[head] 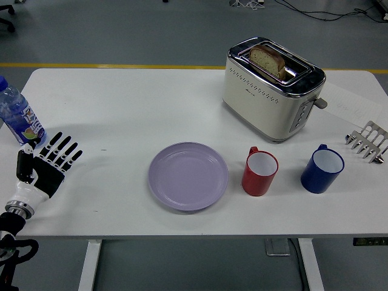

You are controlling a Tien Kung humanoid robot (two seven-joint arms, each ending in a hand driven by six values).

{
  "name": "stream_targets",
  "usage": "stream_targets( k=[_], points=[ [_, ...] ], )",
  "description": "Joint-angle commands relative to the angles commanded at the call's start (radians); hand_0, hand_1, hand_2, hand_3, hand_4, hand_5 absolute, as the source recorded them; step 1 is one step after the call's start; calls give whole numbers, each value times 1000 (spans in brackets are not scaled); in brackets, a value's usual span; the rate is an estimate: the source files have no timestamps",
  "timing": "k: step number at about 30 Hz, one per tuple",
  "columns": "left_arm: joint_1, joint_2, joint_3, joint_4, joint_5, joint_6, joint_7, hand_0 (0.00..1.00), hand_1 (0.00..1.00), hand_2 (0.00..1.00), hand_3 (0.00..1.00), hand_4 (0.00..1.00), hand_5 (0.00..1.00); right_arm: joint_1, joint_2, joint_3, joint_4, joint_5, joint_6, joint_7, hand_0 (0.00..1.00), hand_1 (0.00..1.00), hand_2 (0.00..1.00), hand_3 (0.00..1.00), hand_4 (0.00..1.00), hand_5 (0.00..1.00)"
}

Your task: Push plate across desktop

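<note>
White table on a grey floor, yellow line running behind the far edge. Near-left corner: left hand (42, 167) palm up over the tabletop, fingers spread and straight, holding nothing; water bottle (17, 116) just beyond it at the left edge, close to the fingertips, can't tell if touching. Right hand not visible. Lavender plate (188, 176) sits flat near the middle of the near edge, empty, well apart from the hand and off to its right, with bare table (121, 109) between them. Plate is round, so no long axis and no facing to speak of; it can take a push from any side. Only the left hand is in reach range, so my read is it has to sweep right to meet the plate's left rim, and a push from there would drive the plate toward the red mug (260, 172), which stands just beside the plate's right rim, narrow gap. Blue mug (322, 168) further right, metal toast rack (365, 141) at the right edge. Far side: cream toaster (271, 88) with a bread slice (268, 60) up in one slot. Push not started, judging by the gap.
</note>
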Motion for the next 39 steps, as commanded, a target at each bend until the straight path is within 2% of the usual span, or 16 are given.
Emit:
stream_targets(
  k=[13,39],
  points=[
    [-3,0,-4,5,-47,17,-41,687,714,703,677,519,998,-1,-2,11,0,-15,4,-3,531,481,605,553,252,199],
    [6,-1,36,16,-50,45,-48,688,712,701,682,529,998,-15,-8,10,0,-35,7,-15,530,479,605,553,252,198]
  ],
)
